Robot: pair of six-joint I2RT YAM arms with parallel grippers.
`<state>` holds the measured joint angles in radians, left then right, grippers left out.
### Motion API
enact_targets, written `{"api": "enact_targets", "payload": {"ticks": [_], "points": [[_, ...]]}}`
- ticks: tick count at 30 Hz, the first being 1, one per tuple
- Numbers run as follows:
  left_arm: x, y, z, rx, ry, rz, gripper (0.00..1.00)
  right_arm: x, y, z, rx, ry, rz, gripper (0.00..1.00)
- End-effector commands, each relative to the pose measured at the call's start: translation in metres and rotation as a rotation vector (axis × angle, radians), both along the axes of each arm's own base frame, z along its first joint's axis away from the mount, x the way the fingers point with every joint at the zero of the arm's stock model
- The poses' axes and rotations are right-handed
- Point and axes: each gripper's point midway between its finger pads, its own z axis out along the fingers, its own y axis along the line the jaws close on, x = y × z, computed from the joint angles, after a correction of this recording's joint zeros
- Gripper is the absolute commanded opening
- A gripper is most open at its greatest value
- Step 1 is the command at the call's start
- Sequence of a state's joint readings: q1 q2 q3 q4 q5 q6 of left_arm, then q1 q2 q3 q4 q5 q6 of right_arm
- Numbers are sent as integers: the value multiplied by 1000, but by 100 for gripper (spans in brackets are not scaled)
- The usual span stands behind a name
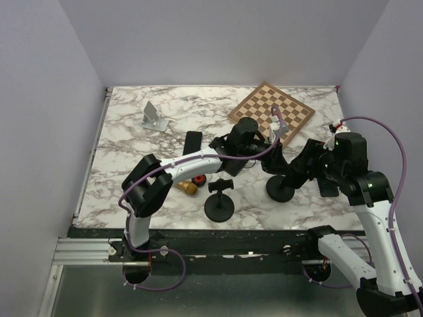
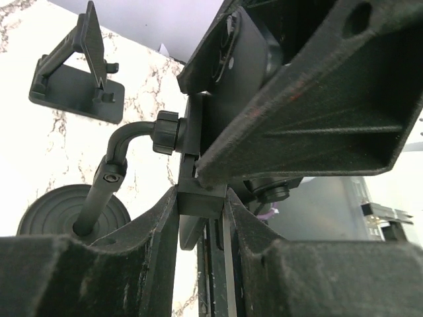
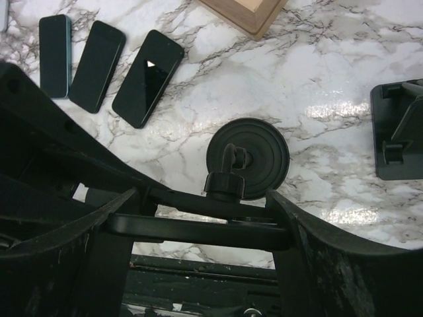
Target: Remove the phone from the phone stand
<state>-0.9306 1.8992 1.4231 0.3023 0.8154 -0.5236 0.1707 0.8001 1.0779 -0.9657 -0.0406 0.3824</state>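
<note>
The phone stand has a round black base (image 1: 280, 191) and a bent neck with a ball joint (image 2: 165, 132). Its cradle (image 3: 218, 206) holds a dark phone (image 3: 192, 232), seen edge-on in the right wrist view. My right gripper (image 3: 201, 228) is shut across the phone, one finger at each end. My left gripper (image 2: 201, 205) is shut on the cradle's lower foot (image 2: 201, 197). In the top view both grippers, left (image 1: 259, 150) and right (image 1: 291, 162), meet above the base and hide the phone.
A second black stand (image 1: 220, 208) with an empty clamp stands in front. Three loose phones (image 3: 147, 78) lie on the marble. A chessboard (image 1: 271, 109) is at the back, a grey stand (image 1: 153, 117) at back left, a flat black stand (image 2: 76, 79), a wooden-handled thing and a round red-and-black thing.
</note>
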Motion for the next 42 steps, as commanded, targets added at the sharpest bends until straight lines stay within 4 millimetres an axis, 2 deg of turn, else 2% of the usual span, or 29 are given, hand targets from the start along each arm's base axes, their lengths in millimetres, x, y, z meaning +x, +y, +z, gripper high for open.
{"api": "enact_targets", "payload": {"ticks": [1, 6, 11, 20, 29, 33, 42], "points": [[-4, 10, 8, 12, 142, -83, 0, 6, -1, 21, -14, -79, 12, 1], [8, 18, -2, 12, 246, -52, 0, 8, -13, 31, -64, -109, -26, 1], [13, 18, -5, 3, 293, -53, 0, 7, -11, 36, -89, -132, 23, 1], [14, 16, -12, 11, 329, -91, 0, -3, 27, 45, 17, -174, 238, 1], [15, 15, -18, 9, 337, -94, 0, -14, 50, 52, 100, -168, 363, 1], [12, 11, -17, 5, 337, -101, 0, -24, 66, 57, 168, -181, 454, 1], [5, 1, -18, 9, 349, -100, 0, -38, 82, 70, 247, -206, 554, 1]]}}
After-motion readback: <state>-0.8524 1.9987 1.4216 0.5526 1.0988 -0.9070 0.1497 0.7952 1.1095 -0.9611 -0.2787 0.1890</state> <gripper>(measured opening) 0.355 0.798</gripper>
